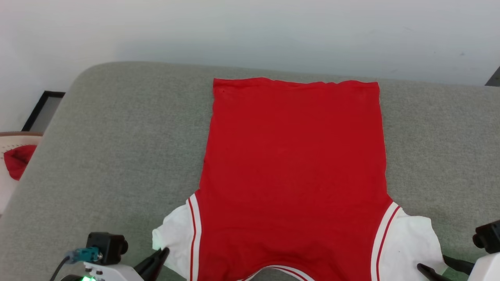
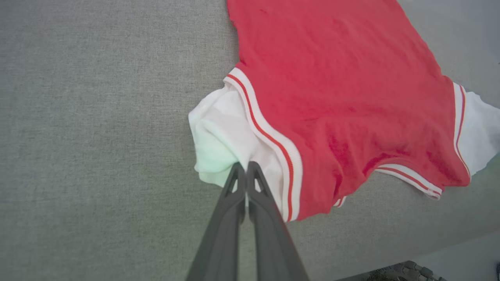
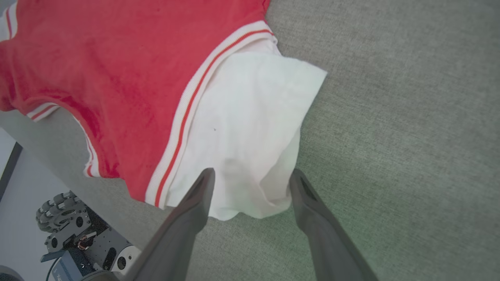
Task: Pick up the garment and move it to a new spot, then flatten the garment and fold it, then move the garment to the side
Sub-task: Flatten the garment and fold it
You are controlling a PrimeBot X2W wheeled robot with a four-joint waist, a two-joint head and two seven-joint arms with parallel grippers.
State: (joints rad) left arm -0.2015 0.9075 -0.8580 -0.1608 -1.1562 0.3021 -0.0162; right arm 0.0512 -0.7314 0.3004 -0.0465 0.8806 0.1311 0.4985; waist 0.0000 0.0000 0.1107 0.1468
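Head view: The garment [image 1: 293, 156] lies spread flat on the grey upholstered surface [image 1: 117, 136]. Its straight hem is at the far side and its neckline at the near edge, with one white sleeve toward each arm. The left tool [image 1: 158, 257] sits at the lower left, its dark fingers together and their tips touching the crumpled white sleeve on that side. The right tool [image 1: 435, 267] sits at the lower right, fingers parted, just beside the outer edge of the other sleeve. A small red cloth [image 1: 17, 160] lies off the surface at the far left, well apart from the garment.

Left wrist view: The left tool is clenched. Both fingers are pressed against each other and their tips nip the bunched edge of the white sleeve, beside the striped trim band. The red body runs away to the upper right, lying flat.

Right wrist view: The right tool is released. Its two fingers stand wide apart, with the loose lower corner of the white sleeve between them and nothing gripped. The robot's wheeled base [image 3: 66, 230] shows below the surface's edge at the lower left.
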